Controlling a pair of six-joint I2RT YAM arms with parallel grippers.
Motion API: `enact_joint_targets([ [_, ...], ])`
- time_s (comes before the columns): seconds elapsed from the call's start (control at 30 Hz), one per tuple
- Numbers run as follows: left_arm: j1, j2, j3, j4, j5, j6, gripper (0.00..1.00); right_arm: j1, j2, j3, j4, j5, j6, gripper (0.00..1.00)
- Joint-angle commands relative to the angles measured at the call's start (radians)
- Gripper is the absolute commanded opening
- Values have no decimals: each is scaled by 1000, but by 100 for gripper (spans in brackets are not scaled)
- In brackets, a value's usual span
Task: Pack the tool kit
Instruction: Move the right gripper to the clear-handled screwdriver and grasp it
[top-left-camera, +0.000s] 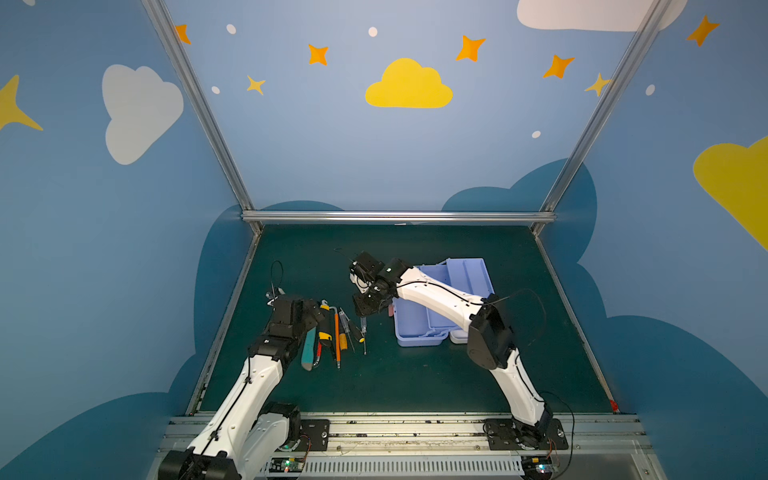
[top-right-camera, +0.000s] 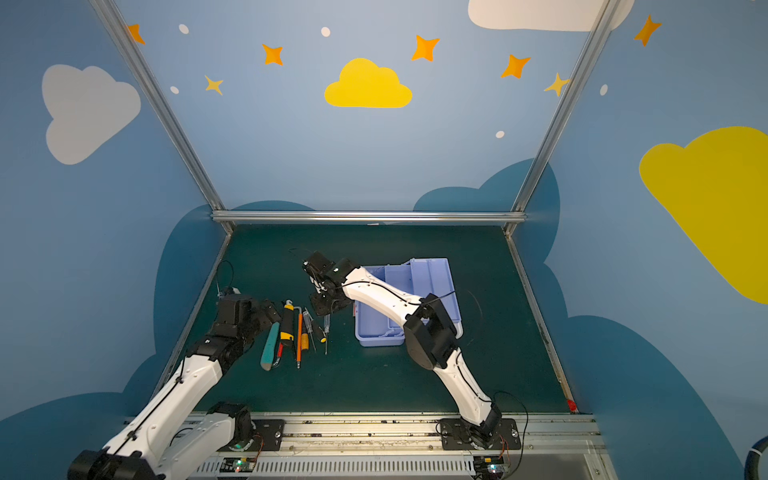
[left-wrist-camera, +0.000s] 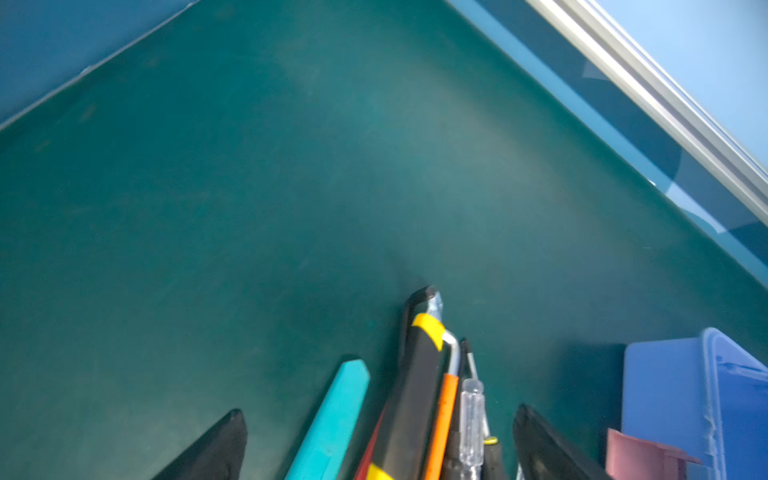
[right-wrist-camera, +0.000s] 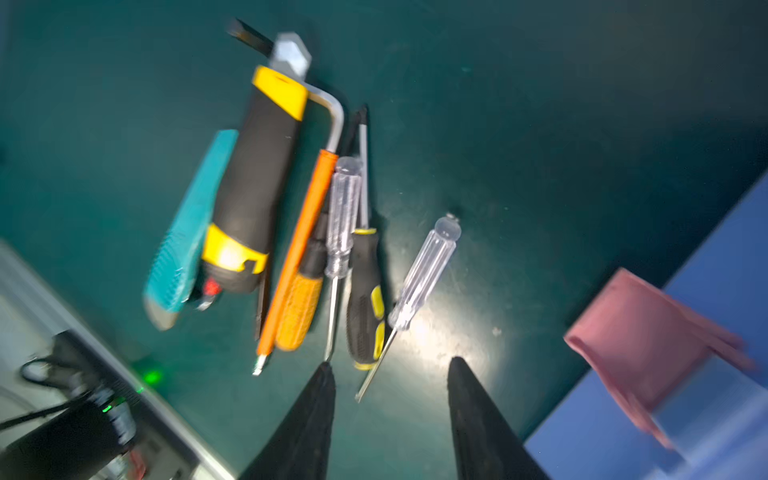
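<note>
The tool kit (top-left-camera: 415, 330) (top-right-camera: 376, 334) lies open at centre right, lavender-blue inside, with its pink latch (right-wrist-camera: 636, 328) (left-wrist-camera: 640, 457) on the near-left wall. Left of it, the tools lie in a row on the mat: a teal knife (top-left-camera: 308, 349) (right-wrist-camera: 187, 232), a black-and-yellow tool (right-wrist-camera: 257, 187), an orange wrench (top-left-camera: 337, 336) (right-wrist-camera: 299, 249) and screwdrivers (right-wrist-camera: 424, 270). My left gripper (left-wrist-camera: 380, 409) (top-left-camera: 316, 316) is wide open over the far ends of the knife, the wrench and a clear screwdriver. My right gripper (right-wrist-camera: 390, 362) (top-left-camera: 365, 305) hangs open and empty above the mat between the tools and the case.
The right arm (top-left-camera: 440, 291) stretches across the open case and hides part of its compartments. Metal frame rails (top-left-camera: 399, 217) border the green mat (top-left-camera: 415, 382) at the back and sides. A rail with the arm bases (top-left-camera: 399, 432) runs along the front.
</note>
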Motion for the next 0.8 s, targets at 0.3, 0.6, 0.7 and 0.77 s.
enact_joint_targets([
  [0.3, 43, -93, -104, -13, 73, -28, 100, 16, 119, 89, -144, 45, 43, 44],
  [0.6, 48, -70, -142, 27, 122, -23, 100, 16, 177, 122, -107, 34, 59, 44],
  [0.7, 50, -54, -133, 31, 145, -18, 100, 16, 204, 157, -120, 48, 46, 44],
  [0.77, 53, -28, -120, 25, 164, -21, 100, 16, 219, 175, -132, 62, 46, 44],
])
